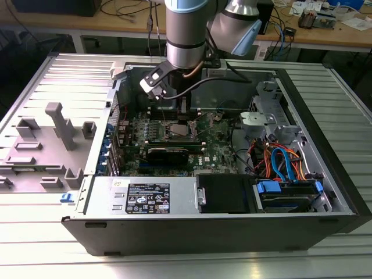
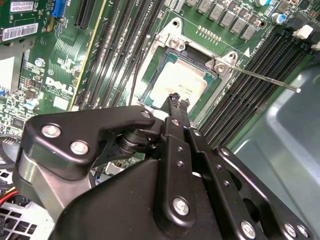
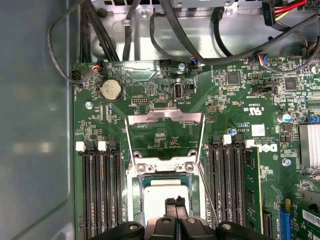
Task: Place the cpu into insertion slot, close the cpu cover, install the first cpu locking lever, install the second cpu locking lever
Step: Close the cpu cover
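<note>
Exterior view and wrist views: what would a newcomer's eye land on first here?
In the exterior view, the arm plunging into the open computer case. In both wrist views, the black hand, shut, hangs over the silvery cpu lying in the insertion slot, with the cpu cover flipped open beside it.

The gripper [image 2: 178, 100] hides the near edge of the chip [image 2: 181, 80] and socket [image 2: 172, 54] in the second wrist view (can't tell if it touches the chip); the exterior view's top cuts off the arm [image 1: 186, 35].
</note>
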Available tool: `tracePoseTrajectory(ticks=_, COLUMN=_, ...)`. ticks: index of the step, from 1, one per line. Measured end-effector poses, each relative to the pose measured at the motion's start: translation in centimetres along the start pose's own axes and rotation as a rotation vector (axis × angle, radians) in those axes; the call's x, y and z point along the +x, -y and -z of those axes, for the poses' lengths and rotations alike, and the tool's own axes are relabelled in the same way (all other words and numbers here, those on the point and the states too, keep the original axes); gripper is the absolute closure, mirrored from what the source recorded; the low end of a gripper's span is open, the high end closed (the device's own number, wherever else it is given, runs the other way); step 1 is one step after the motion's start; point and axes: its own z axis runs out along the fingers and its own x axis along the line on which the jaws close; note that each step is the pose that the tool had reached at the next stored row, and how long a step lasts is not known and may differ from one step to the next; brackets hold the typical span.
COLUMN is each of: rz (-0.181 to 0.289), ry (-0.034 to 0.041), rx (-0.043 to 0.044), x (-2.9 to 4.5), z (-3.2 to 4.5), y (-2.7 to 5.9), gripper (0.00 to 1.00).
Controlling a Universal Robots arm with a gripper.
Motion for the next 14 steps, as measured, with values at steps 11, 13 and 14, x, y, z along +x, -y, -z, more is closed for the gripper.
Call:
tracePoseTrajectory(ticks=11, rz=0.001, ry=-0.0046, rx=0.0004, x=0.04, z=0.04, y=-0.95, gripper=0.89)
tracePoseTrajectory(ticks=13, rz=0.004, ry=-0.0045, rx=0.0006, x=0.04, z=0.04, y=-1.33, gripper=0.89)
tracePoseTrajectory(ticks=14, rz=0.004, ry=-0.0044, rx=0.0006, x=0.04, z=0.11, y=-1.37, gripper=0.89)
